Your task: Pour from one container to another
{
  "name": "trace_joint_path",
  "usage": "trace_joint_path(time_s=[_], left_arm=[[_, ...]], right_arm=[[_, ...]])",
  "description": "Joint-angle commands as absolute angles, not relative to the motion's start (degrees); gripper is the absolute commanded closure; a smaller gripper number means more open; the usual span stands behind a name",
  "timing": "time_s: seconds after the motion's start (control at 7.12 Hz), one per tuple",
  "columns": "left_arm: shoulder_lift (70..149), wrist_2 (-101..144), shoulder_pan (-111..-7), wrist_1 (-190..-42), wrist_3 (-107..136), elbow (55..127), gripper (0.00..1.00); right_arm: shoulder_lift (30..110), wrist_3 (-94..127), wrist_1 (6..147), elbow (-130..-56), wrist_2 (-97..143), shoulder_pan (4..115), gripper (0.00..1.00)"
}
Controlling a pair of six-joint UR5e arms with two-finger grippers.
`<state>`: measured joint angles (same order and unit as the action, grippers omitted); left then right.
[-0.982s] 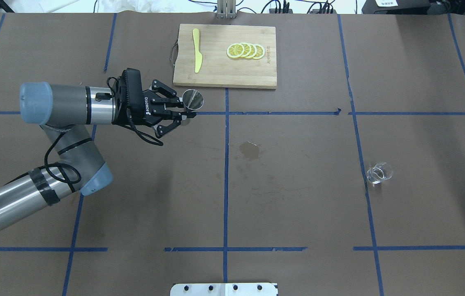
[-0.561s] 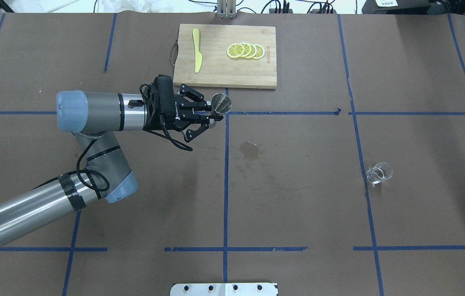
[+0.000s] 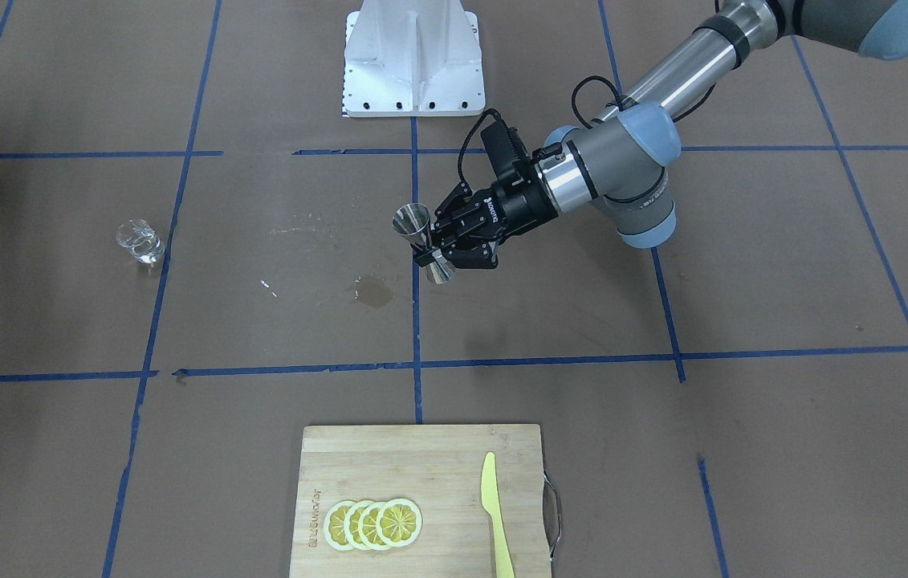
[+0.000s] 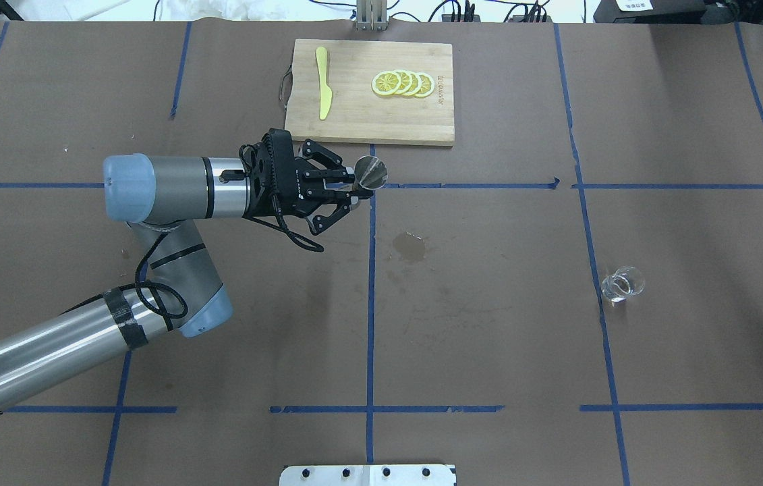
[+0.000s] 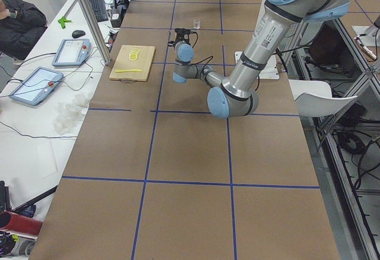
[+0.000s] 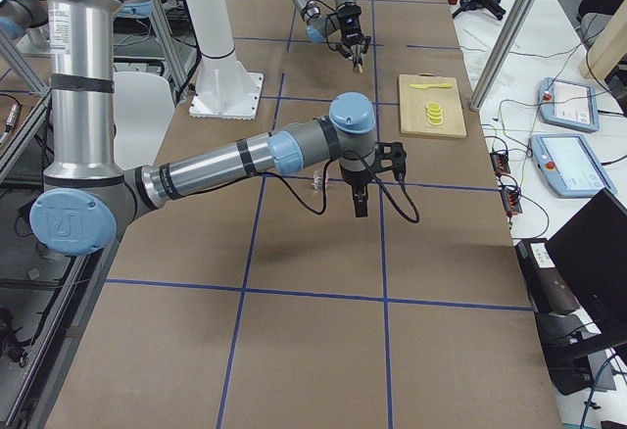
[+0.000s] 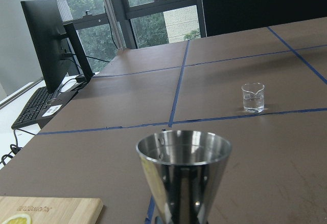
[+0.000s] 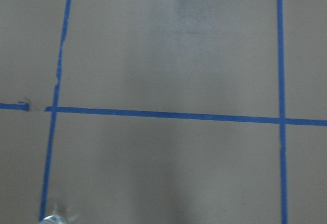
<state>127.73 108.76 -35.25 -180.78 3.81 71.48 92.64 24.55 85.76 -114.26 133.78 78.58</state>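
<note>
My left gripper (image 4: 359,190) is shut on the waist of the silver hourglass jigger (image 4: 370,172), held above the table near the centre tape line. The jigger (image 3: 413,221) stands nearly upright, and its open top fills the foreground of the left wrist view (image 7: 184,175). The small clear glass cup (image 4: 621,283) stands alone on the table far to the right, and the front-facing view shows it too (image 3: 139,242); it has a little clear liquid in it (image 7: 253,97). My right gripper (image 6: 359,198) shows only in the exterior right view, pointing down near the cup; I cannot tell whether it is open or shut.
A wooden cutting board (image 4: 368,125) with lemon slices (image 4: 403,83) and a yellow knife (image 4: 323,81) lies at the far side, just beyond the jigger. A dark wet stain (image 4: 410,247) marks the brown paper. The foot of a white stand (image 4: 368,474) is at the near edge.
My left arm has carried the jigger to the right, from beside the board's near-left corner to the centre tape line. The glass cup has not moved.
</note>
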Motion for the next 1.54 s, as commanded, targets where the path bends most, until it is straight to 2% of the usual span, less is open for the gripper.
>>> trace_joint_path(time_s=[0.0, 0.14, 0.56, 0.7, 1.12, 1.4], left_arm=[[127.71, 108.55, -35.24, -180.79, 3.78, 71.46, 1.00], [127.71, 108.28, -35.24, -180.79, 3.78, 71.46, 1.00], [127.62, 108.11, -35.24, -180.70, 3.78, 71.46, 1.00], [127.62, 107.76, -35.24, -180.70, 3.78, 71.46, 1.00], [127.44, 107.67, -35.07, -180.70, 3.78, 71.46, 1.00], [127.35, 107.40, -35.07, -180.70, 3.78, 71.46, 1.00]], right_arm=[[92.64, 42.10, 82.73, -122.14, 128.96, 68.26, 0.00], [93.77, 49.32, 76.27, -123.65, 121.71, 61.68, 0.00], [108.42, 55.63, 47.36, -123.66, 106.99, 49.24, 0.00], [109.33, 59.03, 44.85, -123.66, 104.35, 47.04, 0.00], [109.34, 73.09, 45.09, -123.23, 71.40, 25.48, 0.00], [108.99, 77.41, 44.83, -117.71, 52.04, 15.34, 0.00]])
